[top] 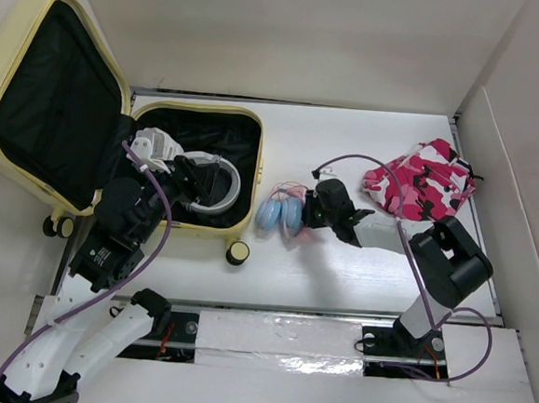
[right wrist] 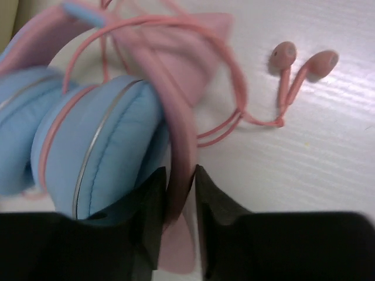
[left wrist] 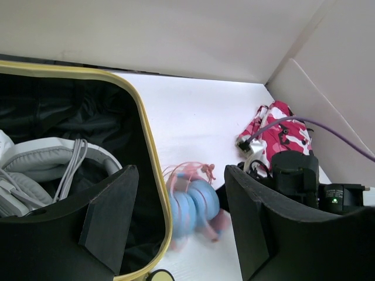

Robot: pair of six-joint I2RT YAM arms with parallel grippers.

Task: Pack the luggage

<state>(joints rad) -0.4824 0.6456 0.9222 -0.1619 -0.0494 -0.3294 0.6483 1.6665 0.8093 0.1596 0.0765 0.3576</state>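
The step in hand looks like picking up the second item for packing. The luggage (top: 257, 163) lies open at the left end of the bench (top: 357, 274), its lid thrown back to the left. A pair of white headphones (left wrist: 47, 155) already rests on the black lining of its base. Just beside the luggage's right rim, on the bench, lie the blue headphones (top: 281, 215) with a pink headband.

The right gripper (right wrist: 180, 175) is down at them. In its wrist view the pink band fills the narrow gap between the two fingers, so it appears clamped on the band, with the blue ear cups hanging to the left. The left gripper (left wrist: 181, 172) hovers over the luggage base with its fingers well apart and nothing between them.

Pink earbuds (right wrist: 304, 61) lie on the bench near the grip, and their cord loops back over the headphones — whether it is caught on them cannot be told. A pink camouflage bag (top: 420, 181) sits further right, not yet packed.

The next move likely calls for a lift high enough to clear the yellow rim, then a short carry left into the base beside the white pair — watching that the thin band does not slip and that the earbud cord does not drag along.
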